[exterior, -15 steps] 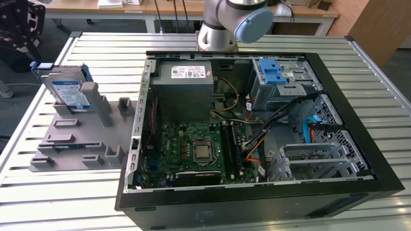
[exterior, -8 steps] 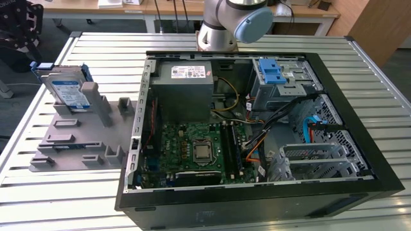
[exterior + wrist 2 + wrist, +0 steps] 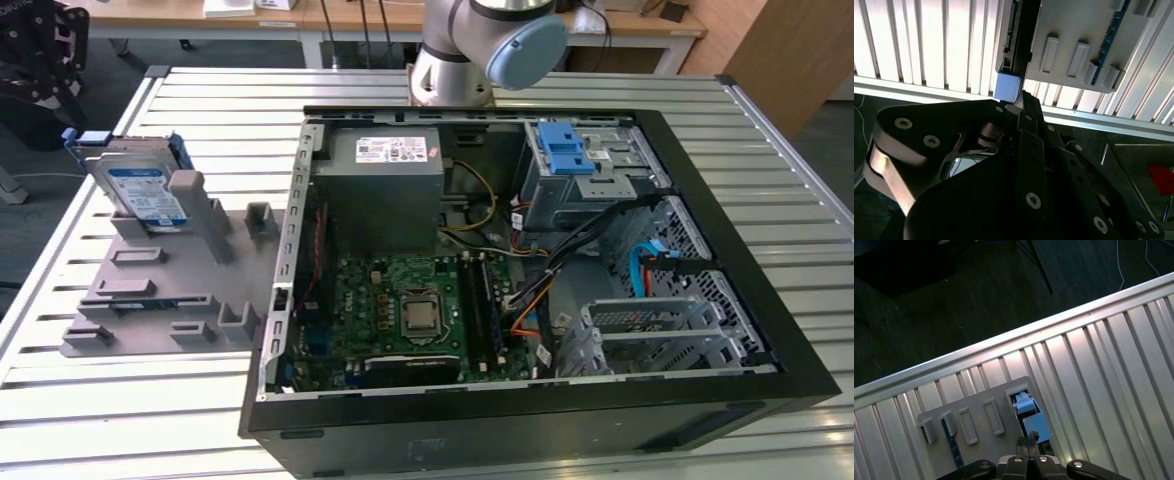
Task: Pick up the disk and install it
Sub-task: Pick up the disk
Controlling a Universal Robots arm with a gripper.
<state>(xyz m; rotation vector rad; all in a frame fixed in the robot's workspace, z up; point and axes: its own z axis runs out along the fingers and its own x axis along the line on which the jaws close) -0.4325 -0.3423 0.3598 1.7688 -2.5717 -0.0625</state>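
Observation:
The disk [image 3: 142, 192] stands on edge in a grey slotted holder [image 3: 174, 285] at the exterior view's left, silver with a white-and-blue label and a blue frame. In the first wrist view my gripper [image 3: 1028, 441] hovers well above the holder [image 3: 976, 417], its fingers shut with nothing between them. The disk's blue frame [image 3: 1026, 409] shows just past the tips. The second wrist view has the gripper [image 3: 1021, 100] close to the blue corner of the disk [image 3: 1007, 86], beside the holder [image 3: 1074, 35].
An open computer case [image 3: 747, 300] lies on the slatted metal table [image 3: 200, 100]. Inside are a green mainboard [image 3: 414, 310], a grey power-supply box [image 3: 387, 185] and a silver cage with a blue latch [image 3: 567, 150]. The arm's base [image 3: 454, 70] stands behind the case.

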